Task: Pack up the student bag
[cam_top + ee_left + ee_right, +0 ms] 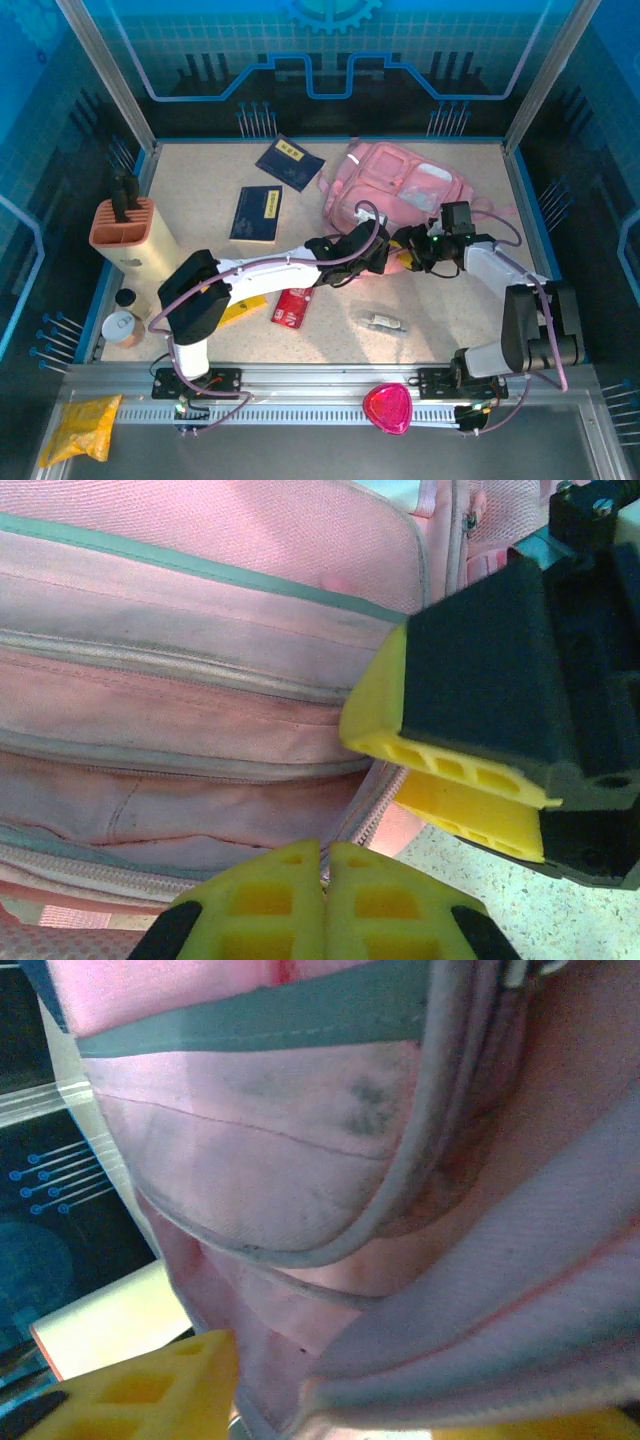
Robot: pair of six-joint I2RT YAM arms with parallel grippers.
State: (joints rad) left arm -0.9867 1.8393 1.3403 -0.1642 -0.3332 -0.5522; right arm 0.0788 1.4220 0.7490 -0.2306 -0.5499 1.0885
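Speckled table (440,330): looks like the student bag (400,185) is being opened. Left gripper (325,875) pressed together at its zipper seam; right gripper (375,765) alongside, grip unclear. Next, probably: part that zipper.

At back: student bag (400,185); blue booklet (290,162) just left

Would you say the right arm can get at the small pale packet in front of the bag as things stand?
Probably yes: the packet lies alone on bare table near that arm's base, nothing over it; the right gripper, at the bag, would just need to pull back.
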